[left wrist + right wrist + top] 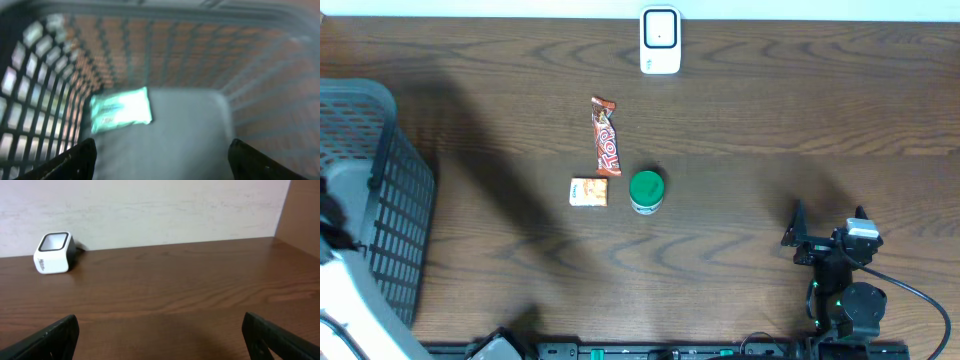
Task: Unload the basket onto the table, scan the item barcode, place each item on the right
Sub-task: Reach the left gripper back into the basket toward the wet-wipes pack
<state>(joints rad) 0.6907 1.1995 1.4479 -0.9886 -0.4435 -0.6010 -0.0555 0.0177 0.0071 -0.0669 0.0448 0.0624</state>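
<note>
Hovering: left claw (161, 152) wide over basket (165, 45); teal packet (121, 110) inside; right claw (160, 335) wide, facing scanner (52, 253)

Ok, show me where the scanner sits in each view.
Overhead: the scanner is at top centre, by the table's far edge.
Left wrist: not in it; only the inside of the basket shows.
Right wrist: far left, at the table's back edge.
Shared landmark: the table, seen overhead and from the right wrist; the basket links overhead and left wrist.
</note>
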